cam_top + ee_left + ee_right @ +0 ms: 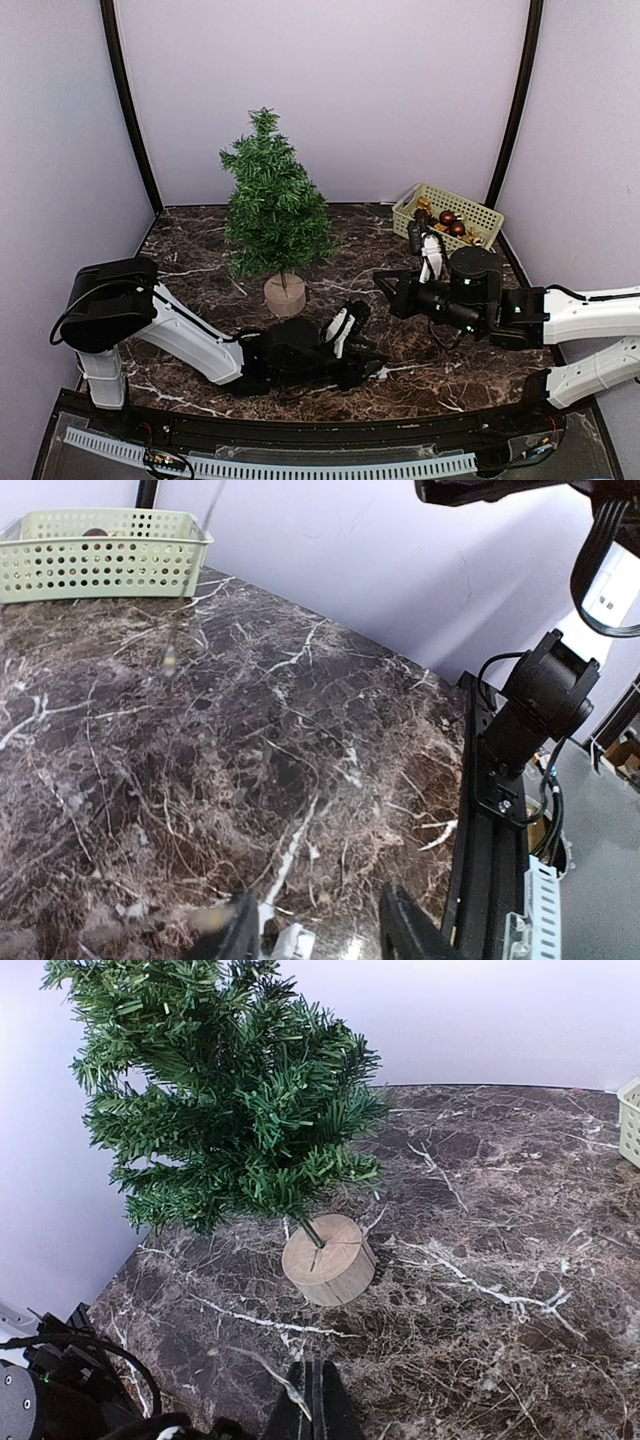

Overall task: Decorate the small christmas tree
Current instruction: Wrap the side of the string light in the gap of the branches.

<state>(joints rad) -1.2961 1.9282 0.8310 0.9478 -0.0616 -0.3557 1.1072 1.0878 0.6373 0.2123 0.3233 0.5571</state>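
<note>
While the top view is looking down over both arms, the small christmas tree (275,205) is standing upright on its round pale stump (285,295), left of centre on the dark marbled tabletop (190,250). A pale-green perforated basket (480,213) is sitting in the back right corner, well apart from the tree, and it is holding a heap of baubles (448,218), some dark red and some gold; their number is too small to tell. The left arm (190,340) is lying low across the front of the tabletop, and the right arm (580,315) is reaching in from the right, between tree and basket. Seen from the left wrist, the left claw (320,935) is showing two dark fingers (410,930) at the bottom edge, standing partly apart with a small white object between them and gripping nothing that can be made out. The basket (100,555) is sitting far off at the upper left of this view, with one dark round thing just peeking over its rim. Seen from the right wrist, the right claw (310,1400) is pressing its fingers fully together over the marble, and whether anything is pinched there cannot be told. It is pointing toward the tree (230,1100), whose stump (328,1258) is resting flat ahead, while a corner of the basket (630,1120) is showing at the right edge.
</note>
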